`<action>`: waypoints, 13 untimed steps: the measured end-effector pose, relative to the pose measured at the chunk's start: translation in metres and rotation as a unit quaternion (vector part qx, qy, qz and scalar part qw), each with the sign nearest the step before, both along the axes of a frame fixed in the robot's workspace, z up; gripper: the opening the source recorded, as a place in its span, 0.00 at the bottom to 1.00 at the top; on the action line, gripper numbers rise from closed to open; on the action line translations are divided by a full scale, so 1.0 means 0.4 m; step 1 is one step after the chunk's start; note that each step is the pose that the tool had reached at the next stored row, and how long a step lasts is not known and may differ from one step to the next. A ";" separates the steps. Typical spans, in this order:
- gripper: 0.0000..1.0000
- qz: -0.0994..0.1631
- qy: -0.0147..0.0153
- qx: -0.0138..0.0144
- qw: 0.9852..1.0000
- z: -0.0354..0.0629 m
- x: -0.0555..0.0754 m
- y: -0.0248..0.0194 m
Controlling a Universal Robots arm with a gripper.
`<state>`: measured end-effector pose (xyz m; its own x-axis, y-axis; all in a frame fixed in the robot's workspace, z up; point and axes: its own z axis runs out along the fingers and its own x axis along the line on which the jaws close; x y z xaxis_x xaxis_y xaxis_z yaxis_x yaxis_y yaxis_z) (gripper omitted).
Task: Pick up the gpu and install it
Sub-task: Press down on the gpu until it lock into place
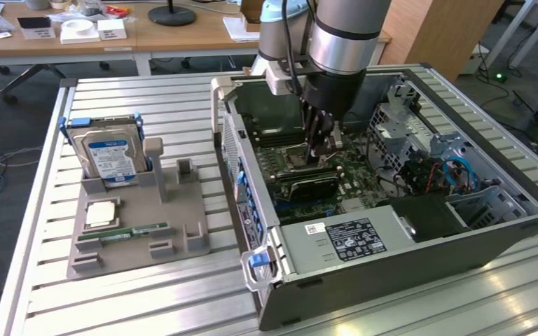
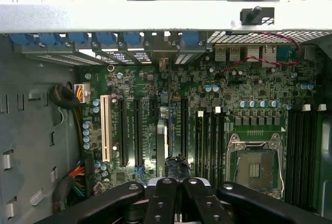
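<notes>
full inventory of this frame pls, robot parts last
table: 1, silvery slats, under everything
holder: 1, grey, exterior view's left
hard drive: 1, silver with blue label, upright in holder
CPU: 1, silvery, flat on holder
RAM: 1, green, lying on holder
case: 1, dark grey, open, beside the holder
motherboard: 1, green, in case
CPU socket: 1, silvery, empty, on motherboard
gpu: 1, black, on motherboard below gripper
desks: wooden, background
arm: 1, silver and black, over case
gripper: 1, black, shut, just above gpu; contact unclear

Lab; office desks (image 1: 110, 35); slatted aluminium workbench (image 1: 157, 294)
</notes>
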<state>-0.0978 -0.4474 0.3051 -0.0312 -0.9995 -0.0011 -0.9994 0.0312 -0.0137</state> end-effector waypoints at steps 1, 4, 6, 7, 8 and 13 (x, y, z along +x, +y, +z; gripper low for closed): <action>0.11 0.000 0.000 0.000 1.000 -0.001 0.000 0.000; 0.11 0.000 0.000 0.000 1.000 -0.003 0.000 0.000; 0.11 0.000 0.000 0.000 1.000 -0.003 0.000 0.000; 0.11 0.000 0.000 0.000 1.000 -0.003 0.000 0.000; 0.11 0.000 0.000 0.000 1.000 -0.004 0.000 0.000; 0.11 0.000 0.000 0.000 1.000 -0.004 0.000 -0.003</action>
<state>-0.0977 -0.4485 0.3035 -0.0312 -0.9995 -0.0012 -0.9994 0.0313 -0.0138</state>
